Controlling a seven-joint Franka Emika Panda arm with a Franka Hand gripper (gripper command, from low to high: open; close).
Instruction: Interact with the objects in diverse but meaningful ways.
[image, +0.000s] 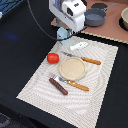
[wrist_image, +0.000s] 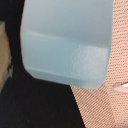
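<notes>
A light blue cup (image: 62, 34) stands at the far edge of the placemat, right under my gripper (image: 65, 30). The hand hides the fingers, so I cannot tell whether they are open or shut on the cup. In the wrist view the cup (wrist_image: 67, 42) fills most of the picture and no fingers show. A white elongated piece (image: 79, 46) lies just beside the cup and shows at the wrist view's edge (wrist_image: 122, 87). A round red tomato (image: 53, 58) sits on the mat's left part in the exterior view. A dark brown sausage (image: 58, 86) lies near the mat's near edge.
A beige plate (image: 72, 68) sits mid-placemat (image: 102, 75), between an orange-handled knife (image: 91, 61) and an orange-handled fork (image: 75, 84). A grey pot (image: 95, 17) and a second vessel (image: 125, 17) stand on the brown board behind. The surrounding table is black.
</notes>
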